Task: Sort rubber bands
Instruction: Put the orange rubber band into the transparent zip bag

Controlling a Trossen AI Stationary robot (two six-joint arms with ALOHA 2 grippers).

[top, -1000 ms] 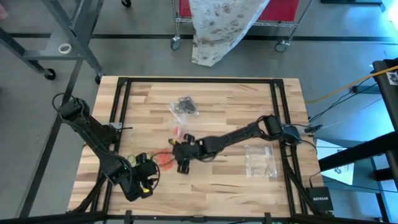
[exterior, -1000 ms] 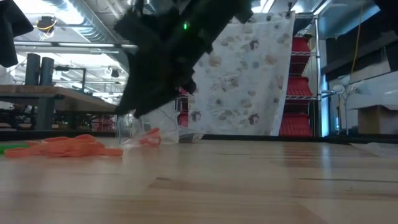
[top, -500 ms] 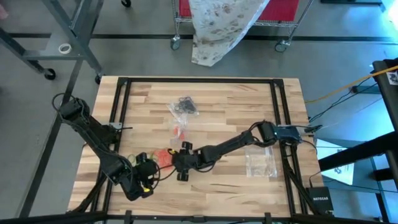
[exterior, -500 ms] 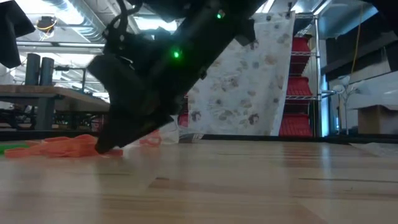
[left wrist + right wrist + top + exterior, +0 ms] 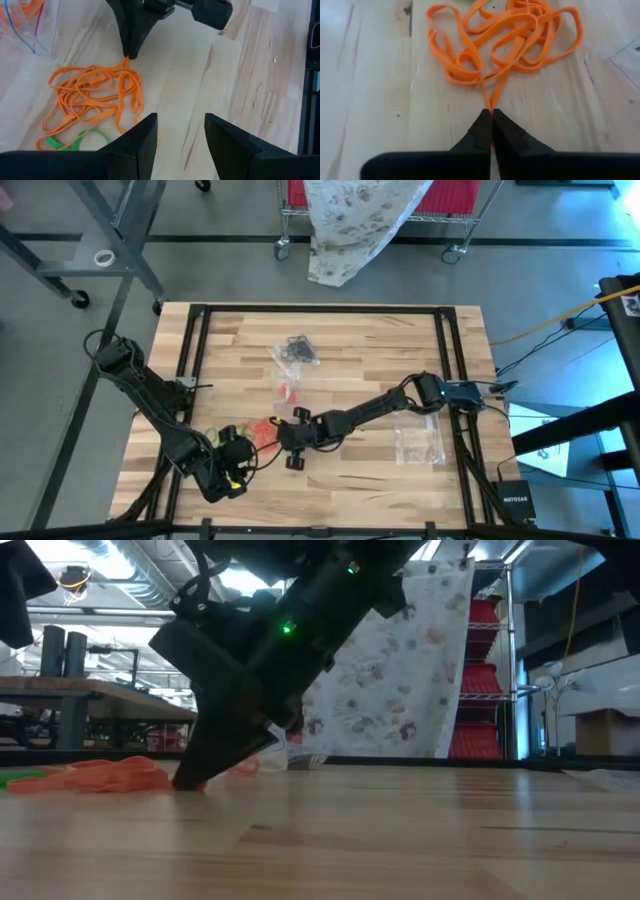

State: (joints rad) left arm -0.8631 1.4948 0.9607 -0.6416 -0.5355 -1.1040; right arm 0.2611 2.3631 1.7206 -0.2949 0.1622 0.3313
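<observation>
Orange rubber bands [image 5: 505, 37] lie tangled in one pile on the wooden table [image 5: 400, 490], near its front-left part, just beside my left gripper [image 5: 180, 132], which waits with fingers apart. My right gripper [image 5: 491, 120] tilts down at the pile's edge (to draw one loop free), jaws pinched closed on an orange strand.

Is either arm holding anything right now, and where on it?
The right gripper pinches one orange rubber band by the end of its loop, at the pile's edge. The left gripper holds nothing, jaws open.
</observation>
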